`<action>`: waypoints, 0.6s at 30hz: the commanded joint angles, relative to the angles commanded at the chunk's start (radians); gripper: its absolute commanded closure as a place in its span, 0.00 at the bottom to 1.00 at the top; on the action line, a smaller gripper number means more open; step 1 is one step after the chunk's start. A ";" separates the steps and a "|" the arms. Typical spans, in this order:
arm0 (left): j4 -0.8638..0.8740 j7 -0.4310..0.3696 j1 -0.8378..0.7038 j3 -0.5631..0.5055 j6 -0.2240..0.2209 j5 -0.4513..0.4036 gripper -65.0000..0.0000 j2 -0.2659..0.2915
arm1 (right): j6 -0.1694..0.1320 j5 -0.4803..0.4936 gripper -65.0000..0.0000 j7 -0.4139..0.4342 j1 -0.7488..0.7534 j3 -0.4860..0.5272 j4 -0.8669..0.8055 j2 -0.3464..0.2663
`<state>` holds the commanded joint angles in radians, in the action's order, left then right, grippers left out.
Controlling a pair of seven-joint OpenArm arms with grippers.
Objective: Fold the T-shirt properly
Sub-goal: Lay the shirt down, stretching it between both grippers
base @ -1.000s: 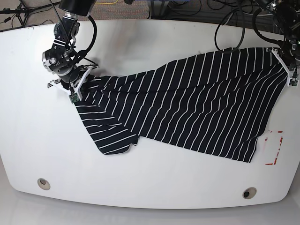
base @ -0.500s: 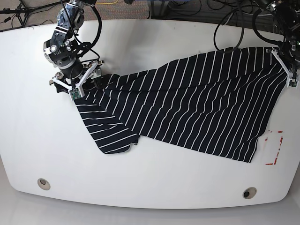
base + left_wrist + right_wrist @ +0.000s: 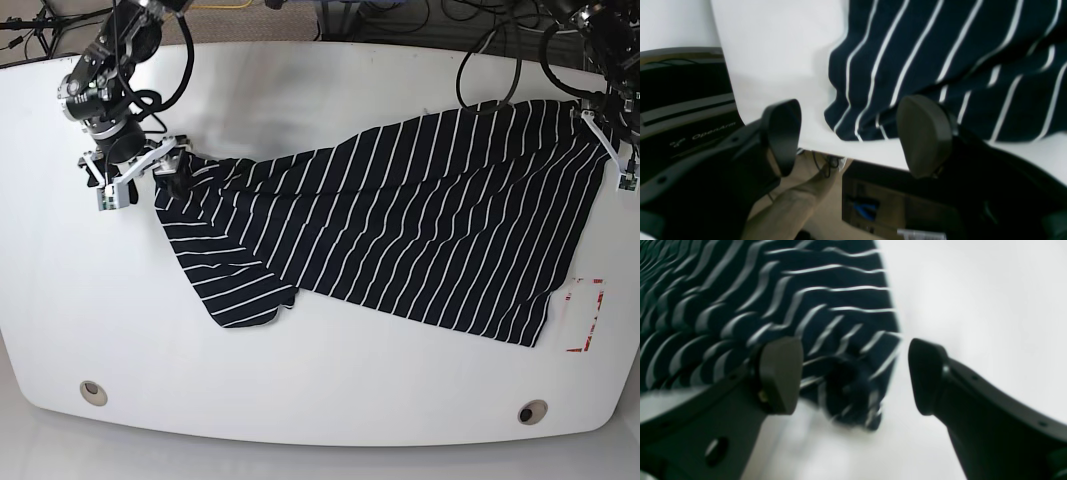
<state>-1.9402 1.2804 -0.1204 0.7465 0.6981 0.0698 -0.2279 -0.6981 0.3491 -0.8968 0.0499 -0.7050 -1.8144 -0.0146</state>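
The T-shirt point(image 3: 400, 225) lies spread across the white bench point(image 3: 320, 400), dark navy with thin white stripes running diagonally. One corner lies folded over at the lower left; the fabric is rumpled near the left edge. The right gripper point(image 3: 853, 373) hovers over that rumpled edge, fingers point(image 3: 780, 373) released and spread, grasping nothing. The left gripper point(image 3: 857, 133) sits at the shirt's far corner near the bench edge, fingers point(image 3: 923, 133) likewise apart, empty.

I see a white table point(image 3: 330, 390), two round grommet holes point(image 3: 93, 392) near its lower edge, red corner marks point(image 3: 587, 315) at right, and cables point(image 3: 400, 18) along the frame's top.
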 joint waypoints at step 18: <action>0.000 0.000 0.114 -0.005 0.000 -0.005 0.31 -0.008 | 0.000 0.012 0.27 0.002 -0.129 -0.002 0.370 -0.106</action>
<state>-1.9402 1.2804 -0.0069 0.7419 0.6981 0.0652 -0.2355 -0.6981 0.3613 -0.8953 -0.0790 -0.7066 -1.4446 -0.1204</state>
